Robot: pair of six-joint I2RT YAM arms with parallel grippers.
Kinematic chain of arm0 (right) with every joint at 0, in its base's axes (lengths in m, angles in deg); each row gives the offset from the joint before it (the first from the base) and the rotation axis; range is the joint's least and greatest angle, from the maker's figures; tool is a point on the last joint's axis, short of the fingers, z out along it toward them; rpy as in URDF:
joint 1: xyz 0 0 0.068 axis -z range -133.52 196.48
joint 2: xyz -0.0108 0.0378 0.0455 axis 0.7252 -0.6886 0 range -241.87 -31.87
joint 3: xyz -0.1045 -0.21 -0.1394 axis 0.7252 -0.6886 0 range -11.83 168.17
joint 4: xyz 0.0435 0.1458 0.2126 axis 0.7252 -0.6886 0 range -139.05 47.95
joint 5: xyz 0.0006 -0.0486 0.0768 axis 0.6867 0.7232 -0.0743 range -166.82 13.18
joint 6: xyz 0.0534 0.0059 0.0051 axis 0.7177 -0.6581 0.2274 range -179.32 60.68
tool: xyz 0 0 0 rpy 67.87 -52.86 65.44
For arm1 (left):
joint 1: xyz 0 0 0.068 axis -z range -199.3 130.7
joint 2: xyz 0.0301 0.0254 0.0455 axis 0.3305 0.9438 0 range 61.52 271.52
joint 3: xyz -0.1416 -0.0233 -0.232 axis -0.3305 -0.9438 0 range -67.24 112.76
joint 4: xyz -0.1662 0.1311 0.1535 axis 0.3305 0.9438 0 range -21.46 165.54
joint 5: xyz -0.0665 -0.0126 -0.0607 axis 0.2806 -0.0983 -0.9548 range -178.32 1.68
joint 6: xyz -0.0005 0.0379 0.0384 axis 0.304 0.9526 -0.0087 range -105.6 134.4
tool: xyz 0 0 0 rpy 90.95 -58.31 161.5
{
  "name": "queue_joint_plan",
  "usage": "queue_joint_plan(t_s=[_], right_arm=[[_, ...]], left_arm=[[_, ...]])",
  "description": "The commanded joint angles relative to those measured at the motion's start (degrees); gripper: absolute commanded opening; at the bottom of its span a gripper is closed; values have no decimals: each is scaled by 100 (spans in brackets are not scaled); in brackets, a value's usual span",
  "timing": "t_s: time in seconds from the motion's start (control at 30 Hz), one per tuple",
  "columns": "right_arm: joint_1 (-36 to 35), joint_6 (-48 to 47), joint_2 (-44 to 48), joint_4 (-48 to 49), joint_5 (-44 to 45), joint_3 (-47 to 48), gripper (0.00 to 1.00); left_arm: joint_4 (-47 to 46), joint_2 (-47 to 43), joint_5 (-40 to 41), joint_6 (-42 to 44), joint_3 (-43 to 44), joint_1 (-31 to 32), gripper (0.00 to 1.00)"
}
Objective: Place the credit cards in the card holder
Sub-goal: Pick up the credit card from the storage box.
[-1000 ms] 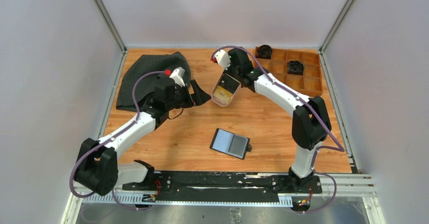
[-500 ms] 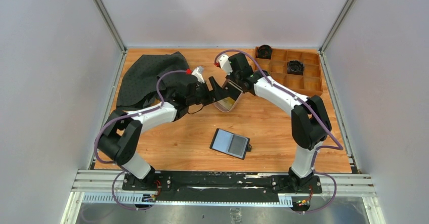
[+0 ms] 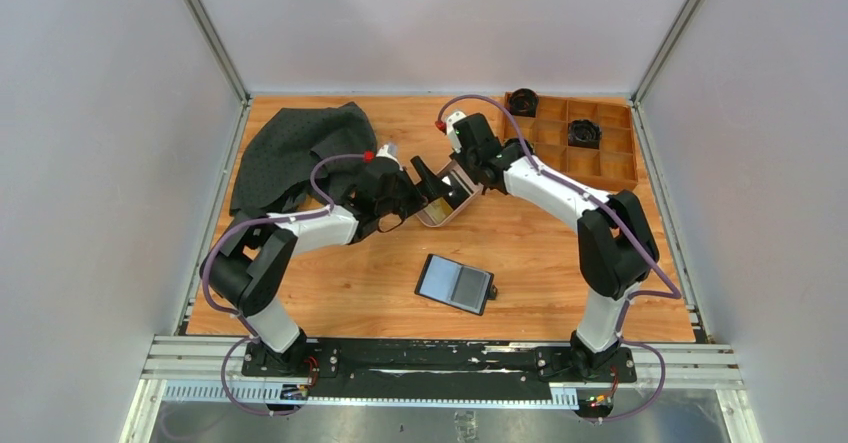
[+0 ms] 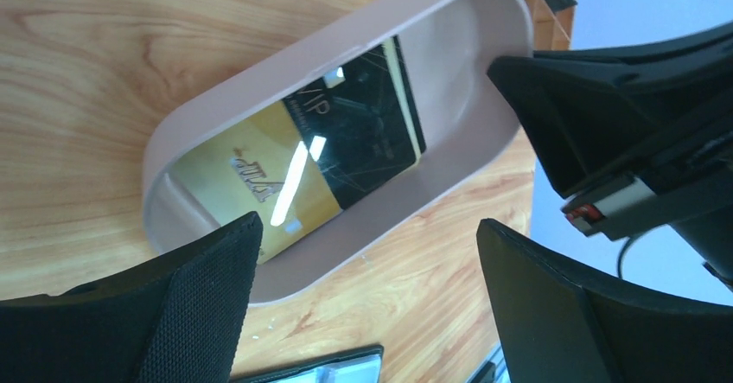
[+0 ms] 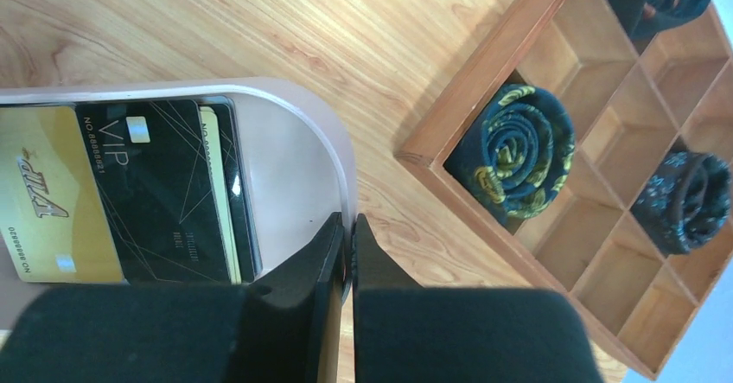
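Observation:
The credit cards lie stacked in a pinkish oval tray (image 3: 424, 219), a gold one (image 4: 242, 188) under a black one (image 4: 367, 137); both also show in the right wrist view, the gold (image 5: 47, 193) and the black (image 5: 160, 197). My right gripper (image 3: 466, 171) is shut on the tray's end wall (image 5: 346, 167) and holds it tilted. My left gripper (image 3: 428, 189) is open and empty right beside the tray's open side, and its fingers (image 4: 203, 314) frame the tray's near end. The card holder (image 3: 456, 283) lies open on the table in front, and its edge shows in the left wrist view (image 4: 324, 367).
A wooden compartment box (image 3: 600, 158) with rolled dark socks (image 5: 519, 145) stands at the back right, close to the right arm. A dark cloth (image 3: 295, 143) lies at the back left. Grey walls enclose the wooden table.
My left arm has swung right and brought its open gripper up to the tray. My right gripper has turned and shifted the tray slightly nearer.

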Motion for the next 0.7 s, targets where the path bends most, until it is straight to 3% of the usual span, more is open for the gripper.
queue_joint_plan(t_s=[0.0, 0.17, 0.33, 0.47, 0.67], right_arm=[[-57, 652, 387, 121, -152, -118, 0], [-81, 777, 330, 140, -212, -179, 0], [-125, 825, 338, 185, -192, -203, 0], [-238, 861, 360, 265, -33, -253, 0], [-378, 935, 371, 366, 97, -329, 0]], left_arm=[[83, -150, 465, 2, -153, 36, 99], [460, -86, 647, -37, -64, 55, 100], [1986, 174, 1093, -21, 641, 158, 100], [3858, 648, 1526, -5, 1776, 224, 100], [4497, 1047, 1563, -146, 2172, 277, 100]])
